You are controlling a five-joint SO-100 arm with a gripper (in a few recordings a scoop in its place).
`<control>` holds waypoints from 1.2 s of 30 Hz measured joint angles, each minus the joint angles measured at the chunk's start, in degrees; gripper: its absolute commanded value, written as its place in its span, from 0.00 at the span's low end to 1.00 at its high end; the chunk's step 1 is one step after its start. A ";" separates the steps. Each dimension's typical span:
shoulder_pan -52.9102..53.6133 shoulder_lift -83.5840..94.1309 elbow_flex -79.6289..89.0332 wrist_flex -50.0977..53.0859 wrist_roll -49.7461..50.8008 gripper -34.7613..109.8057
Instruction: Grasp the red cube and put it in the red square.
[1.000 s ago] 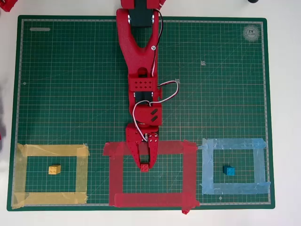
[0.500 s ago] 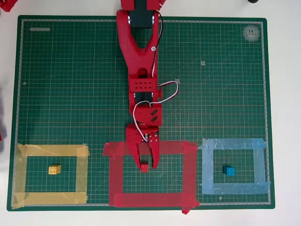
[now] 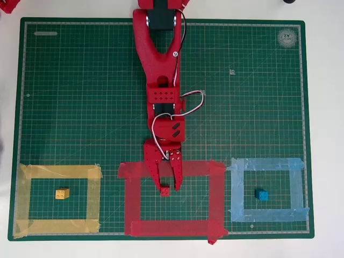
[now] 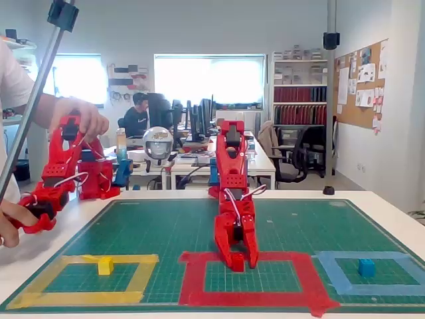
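Note:
The red cube (image 3: 165, 190) (image 4: 236, 264) lies on the green mat inside the red square (image 3: 132, 204) (image 4: 193, 279), close to its far strip of tape. My red gripper (image 3: 169, 187) (image 4: 238, 258) reaches down over that strip and stands open. One finger is on each side of the cube, with a small gap on the right side in the overhead view. Nothing is held.
A yellow cube (image 3: 62, 193) sits in the yellow tape outline (image 3: 54, 172) at the left. A blue cube (image 3: 262, 195) sits in the light blue outline (image 3: 266, 164) at the right. The green cutting mat (image 3: 80, 80) covers the table.
One second ago the gripper was shut on the red cube. The jaws have since opened and the cube rests on the mat at the same spot.

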 measured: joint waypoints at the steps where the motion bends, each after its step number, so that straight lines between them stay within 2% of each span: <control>1: 0.00 0.62 0.70 0.00 0.00 0.36; 21: 0.97 9.58 10.11 0.00 0.00 0.36; 23: 0.97 9.67 10.37 0.00 0.00 0.31; 26: 0.97 9.67 11.34 0.00 0.00 0.30; 30: 0.97 9.84 11.34 0.00 0.00 0.24; 36: 0.97 9.84 11.60 0.00 0.00 0.23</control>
